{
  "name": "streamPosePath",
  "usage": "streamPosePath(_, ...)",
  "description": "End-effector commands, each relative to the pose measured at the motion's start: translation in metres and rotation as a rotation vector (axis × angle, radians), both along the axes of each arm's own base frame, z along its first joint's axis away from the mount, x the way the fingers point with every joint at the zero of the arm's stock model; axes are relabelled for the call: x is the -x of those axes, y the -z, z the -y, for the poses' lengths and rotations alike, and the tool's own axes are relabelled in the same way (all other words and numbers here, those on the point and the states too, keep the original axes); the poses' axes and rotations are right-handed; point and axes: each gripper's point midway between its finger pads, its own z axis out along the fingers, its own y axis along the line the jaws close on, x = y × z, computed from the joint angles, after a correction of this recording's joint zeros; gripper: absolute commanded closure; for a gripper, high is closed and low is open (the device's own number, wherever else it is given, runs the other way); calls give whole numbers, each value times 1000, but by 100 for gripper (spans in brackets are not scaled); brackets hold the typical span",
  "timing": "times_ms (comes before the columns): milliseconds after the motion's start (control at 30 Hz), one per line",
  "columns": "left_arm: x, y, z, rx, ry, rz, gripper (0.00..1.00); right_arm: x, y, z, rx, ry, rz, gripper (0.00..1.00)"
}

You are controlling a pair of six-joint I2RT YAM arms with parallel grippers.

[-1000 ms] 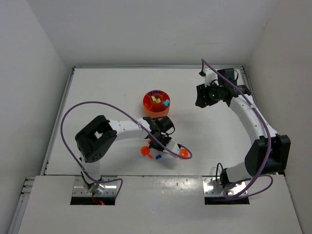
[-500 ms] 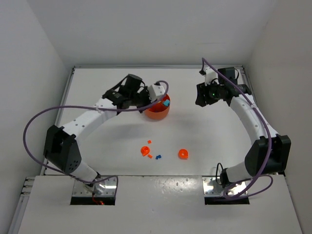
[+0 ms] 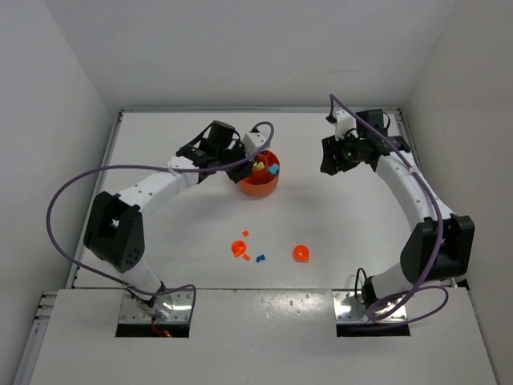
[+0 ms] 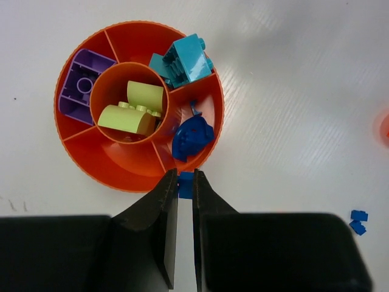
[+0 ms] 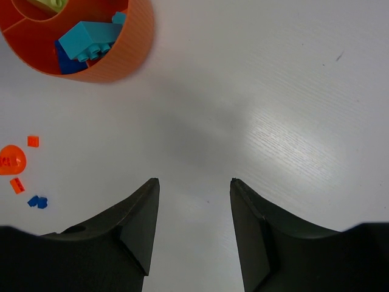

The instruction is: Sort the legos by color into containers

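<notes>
Up from the loose pieces at the near side of the table a second ago, across to the orange dish with the left gripper. Hovering at the rim by the blue compartment, jaws almost pressed together, pinching a small blue brick. Looks ready to drop there. Purple, lime and cyan already in separate compartments. Off to the side, right gripper spread, empty. Still loose: two round orange pieces, blue bits.

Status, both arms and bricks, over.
Left gripper shut on blue brick, by orange dish rim. Right gripper open, empty. Orange pieces, blue bits loose on table. Nothing blocking.
</notes>
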Motion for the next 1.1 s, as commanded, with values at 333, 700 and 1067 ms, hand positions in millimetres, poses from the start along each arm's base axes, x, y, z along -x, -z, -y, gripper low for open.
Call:
streamPosePath(333, -23, 5, 28, 35, 3, 30, 91, -11, -10, -3, -21, -4, 31, 49)
streamPosePath(700, -35, 2, 35, 34, -12, 65, 63, -12, -7, -3, -20, -4, 22, 49)
streamPosePath(1067, -27, -52, 40, 93, -17, 128, 62, -12, -7, -3, -20, -4, 22, 49)
